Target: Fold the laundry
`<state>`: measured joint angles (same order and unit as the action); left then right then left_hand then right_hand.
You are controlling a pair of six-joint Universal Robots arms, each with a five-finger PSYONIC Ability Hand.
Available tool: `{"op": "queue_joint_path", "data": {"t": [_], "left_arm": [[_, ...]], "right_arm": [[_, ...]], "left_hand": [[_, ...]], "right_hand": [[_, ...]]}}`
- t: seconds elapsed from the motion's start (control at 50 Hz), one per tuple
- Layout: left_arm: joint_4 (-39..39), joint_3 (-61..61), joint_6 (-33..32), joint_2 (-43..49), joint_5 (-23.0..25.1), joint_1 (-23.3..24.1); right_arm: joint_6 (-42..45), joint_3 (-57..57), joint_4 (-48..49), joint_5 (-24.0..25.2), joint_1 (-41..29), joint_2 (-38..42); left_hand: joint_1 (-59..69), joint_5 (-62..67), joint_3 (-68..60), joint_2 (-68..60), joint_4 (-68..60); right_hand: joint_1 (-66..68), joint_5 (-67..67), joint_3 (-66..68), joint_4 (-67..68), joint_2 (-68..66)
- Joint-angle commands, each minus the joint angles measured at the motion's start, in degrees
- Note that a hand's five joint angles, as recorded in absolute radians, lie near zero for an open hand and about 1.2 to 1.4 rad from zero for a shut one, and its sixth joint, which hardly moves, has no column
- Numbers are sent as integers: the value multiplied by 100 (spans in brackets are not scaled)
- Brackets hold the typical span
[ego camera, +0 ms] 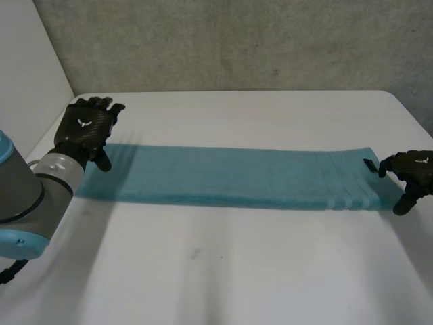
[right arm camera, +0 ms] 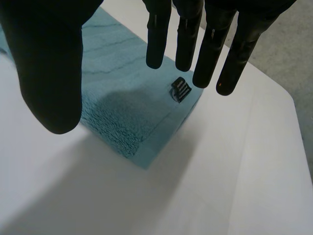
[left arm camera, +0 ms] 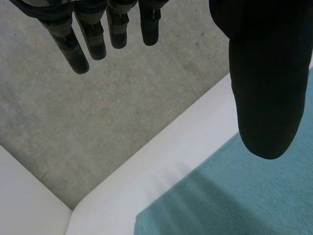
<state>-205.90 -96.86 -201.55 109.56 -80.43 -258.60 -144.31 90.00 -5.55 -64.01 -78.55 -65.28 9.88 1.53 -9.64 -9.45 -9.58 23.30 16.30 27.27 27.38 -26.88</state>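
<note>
1. Closest to us is the left arm (ego camera: 24, 196), a chunky round grey joint with a smooth light-blue cap.
2. At its end, the left hand (ego camera: 86, 128) is black with a textured back. It sits over the far left corner of the towel (ego camera: 230, 177). Its fingers are straight, the thumb is held wide, and there's nothing in it. It doesn't actually touch the cloth.
3. We'd call the towel teal terry with fuzzy loops. It's laid flat as one long narrow strip across the middle of the table (ego camera: 223, 271), running left to right.
4. Flat woven bands cross it near the right end, and a small black label (right arm camera: 181, 90) sits at the far right corner.
5. Over there the right hand (ego camera: 414, 172) is just by that label, fingers partly curled, thumb apart, gripping nothing.
6. We see a plain smooth white table, and the wall (ego camera: 237, 40) behind it is rough mottled grey.
</note>
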Motion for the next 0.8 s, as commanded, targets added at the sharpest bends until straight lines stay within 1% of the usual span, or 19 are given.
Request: {"op": "queue_joint_path", "data": {"t": [0.02,0.3,0.36,0.4,0.42,0.44,0.46,0.48,0.5,0.58,0.62,0.64,0.66,0.68,0.72,0.74,0.78,0.8], "left_arm": [[-3,-184,-51,30,-8,-7],[-29,-237,-42,30,-16,-33],[-29,-237,-42,30,-8,-24],[-38,-229,-42,39,1,-24],[-38,-228,-42,39,1,-24],[-47,-237,-42,48,1,-24],[-47,-237,-42,48,1,-24],[-47,-237,-42,48,1,-24],[-56,-237,-51,48,1,-24],[-56,-237,-42,48,1,-24],[-56,-263,-42,48,1,-42],[-56,-264,-42,48,1,-42],[-56,-264,-42,48,1,-50],[-56,-264,-42,48,1,-50],[-56,-272,-42,30,-8,-59],[-56,-272,-42,30,-8,-59],[-56,-299,-42,21,1,-68],[-56,-299,-42,21,1,-68]], "right_arm": [[-1,263,854,257,147,235],[8,158,898,178,165,596],[26,123,907,178,165,684],[95,88,907,178,165,754],[96,87,907,178,165,754],[148,70,907,169,165,771],[149,70,907,169,165,772],[201,35,898,169,165,798],[253,-17,907,152,165,850],[324,-167,907,20,174,983],[342,-325,933,-321,270,1035],[342,-326,933,-323,270,1035],[368,-430,968,-593,375,1044],[368,-431,969,-596,376,1044],[412,-676,1117,-1181,647,1053],[412,-677,1118,-1184,648,1053],[526,-940,1127,-1508,946,1009],[526,-941,1127,-1510,947,1009]], "left_hand": [[12,-153,-36,-55,-42],[12,-153,-36,-55,-42],[12,-153,-36,-55,-42],[12,-153,-36,-55,-42],[12,-153,-36,-55,-42],[12,-153,-36,-55,-42],[12,-153,-36,-55,-42],[12,-153,-36,-55,-42],[12,-153,-36,-55,-42],[12,-153,-36,-55,-42],[12,-153,-36,-55,-42],[12,-153,-36,-55,-42],[12,-153,-36,-55,-42],[12,-153,-36,-55,-42],[12,-153,-36,-55,-42],[12,-153,-36,-55,-42],[12,-153,-36,-55,-42],[12,-153,-36,-55,-42]], "right_hand": [[1924,1623,1527,1515,-1566],[2480,2180,2083,2072,-2122],[2766,2466,2369,2357,-2408],[3937,3637,3541,3529,-3580],[3944,3643,3547,3535,-3586],[4510,4209,4113,4101,-4152],[4516,4215,4119,4107,-4158],[5398,5098,5001,4989,-5040],[5668,5367,5271,5259,-5310],[5670,5370,5273,5262,-5312],[5670,5370,5273,5262,-5312],[5670,5370,5273,5262,-5312],[5670,5370,5273,5262,-5312],[5670,5370,5273,5262,-5312],[5670,5370,5273,5262,-5312],[5670,5370,5273,5262,-5312],[5670,5370,5273,5262,-5312],[5670,5370,5273,5262,-5312]]}}
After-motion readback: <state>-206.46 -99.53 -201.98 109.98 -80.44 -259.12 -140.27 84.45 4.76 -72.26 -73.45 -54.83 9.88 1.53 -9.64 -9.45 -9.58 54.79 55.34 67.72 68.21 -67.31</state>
